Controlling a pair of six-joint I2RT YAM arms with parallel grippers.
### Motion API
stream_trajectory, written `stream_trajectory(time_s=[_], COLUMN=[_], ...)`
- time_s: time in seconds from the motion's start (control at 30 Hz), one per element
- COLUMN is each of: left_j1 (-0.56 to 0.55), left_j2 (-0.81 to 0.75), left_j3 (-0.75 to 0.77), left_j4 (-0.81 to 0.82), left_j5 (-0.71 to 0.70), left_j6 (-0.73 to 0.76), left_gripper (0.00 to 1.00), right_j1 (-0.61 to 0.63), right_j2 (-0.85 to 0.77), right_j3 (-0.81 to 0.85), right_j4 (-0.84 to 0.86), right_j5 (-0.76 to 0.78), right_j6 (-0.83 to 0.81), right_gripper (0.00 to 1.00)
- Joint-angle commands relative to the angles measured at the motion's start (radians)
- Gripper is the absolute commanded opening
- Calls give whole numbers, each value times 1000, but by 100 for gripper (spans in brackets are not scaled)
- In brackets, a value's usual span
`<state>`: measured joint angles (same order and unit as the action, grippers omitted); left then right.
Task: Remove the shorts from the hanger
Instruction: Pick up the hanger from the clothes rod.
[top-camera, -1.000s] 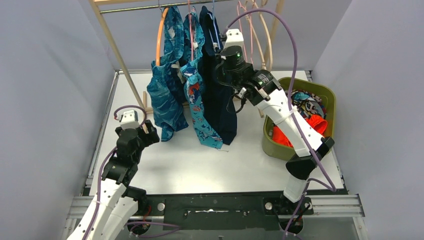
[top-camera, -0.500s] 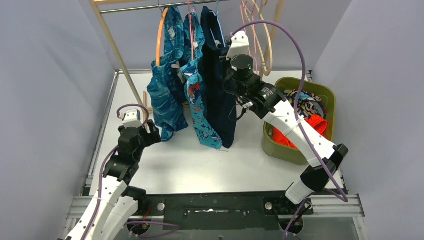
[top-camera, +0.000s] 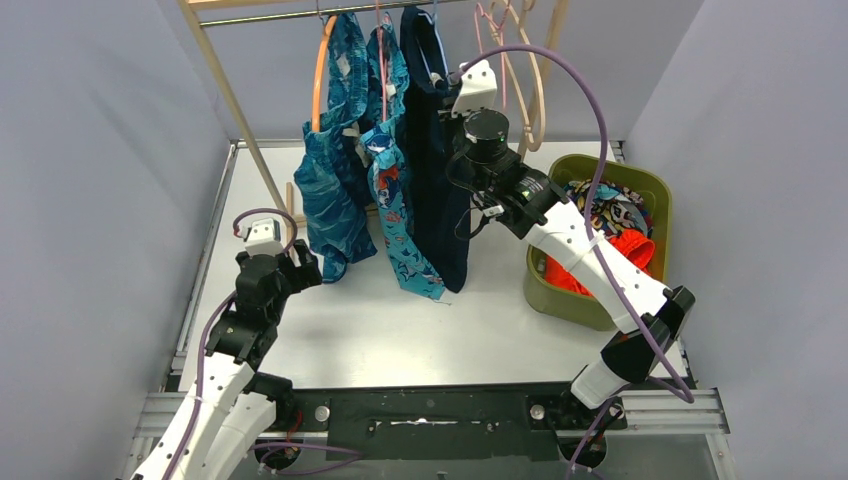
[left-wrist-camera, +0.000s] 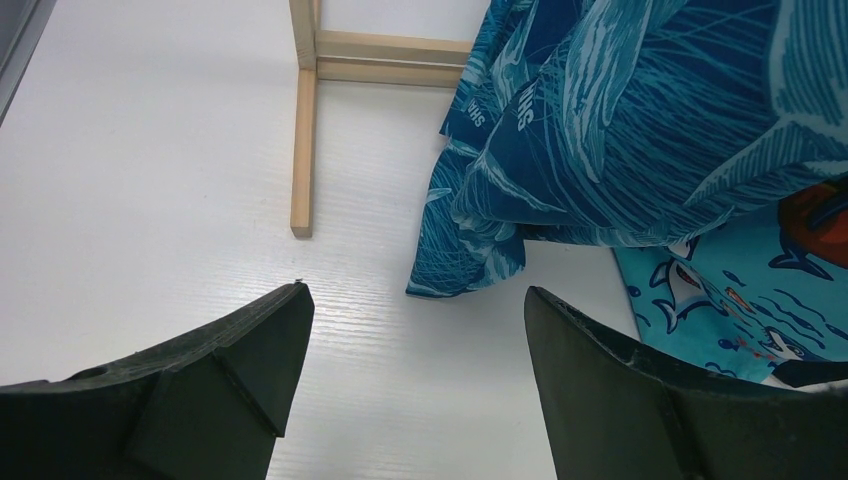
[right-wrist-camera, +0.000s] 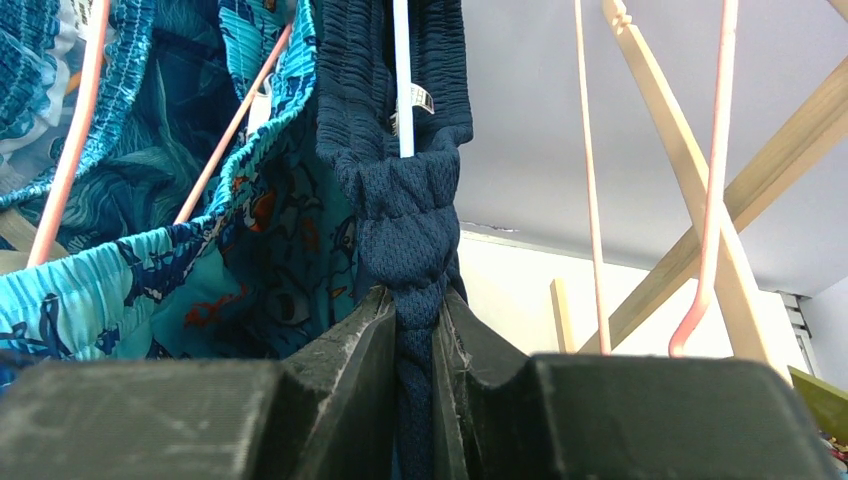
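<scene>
Having risen toward the rail (top-camera: 270, 13), the right gripper (right-wrist-camera: 415, 312) pinched the navy shorts (right-wrist-camera: 405, 215) under their hanger (right-wrist-camera: 402, 60), so a steady downward pull seemed best; the left gripper (left-wrist-camera: 415, 325) stood spread, empty.

The navy shorts (right-wrist-camera: 405, 230) are matt mesh knit with a gathered, ribbed waistband. The leaf-print shorts (left-wrist-camera: 620, 120) and cartoon-print shorts (left-wrist-camera: 720, 290) look like thin, smooth woven cloth. The rack (left-wrist-camera: 302, 130) is pale bare wood. The worktop (left-wrist-camera: 150, 170) is white and faintly grained, with a soft sheen. The right hand (right-wrist-camera: 417, 300) has matt black, scuffed plastic fingers.
</scene>
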<state>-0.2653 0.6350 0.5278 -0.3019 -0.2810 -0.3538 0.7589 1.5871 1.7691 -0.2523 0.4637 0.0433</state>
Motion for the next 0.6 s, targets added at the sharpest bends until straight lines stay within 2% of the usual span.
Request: stream_trajectory(time_s=[0.0, 0.2, 0.43, 0.57], left_j1=[7, 6, 6, 6], left_j2=[-11, -11, -3, -10], left_j3=[12, 11, 14, 11], left_j4=[58, 57, 55, 53], left_j5=[-4, -6, -8, -17], left_j6=[13, 13, 14, 13], left_gripper=[77, 77, 77, 77], right_j1=[-5, -1, 3, 14], right_j2=[-81, -140, -150, -212], right_j3=[58, -22, 13, -75], right_j4=[184, 211, 174, 136], right_j5=[17, 42, 41, 39], right_j6=[-17, -3, 2, 46], right_gripper=[0, 0, 0, 0])
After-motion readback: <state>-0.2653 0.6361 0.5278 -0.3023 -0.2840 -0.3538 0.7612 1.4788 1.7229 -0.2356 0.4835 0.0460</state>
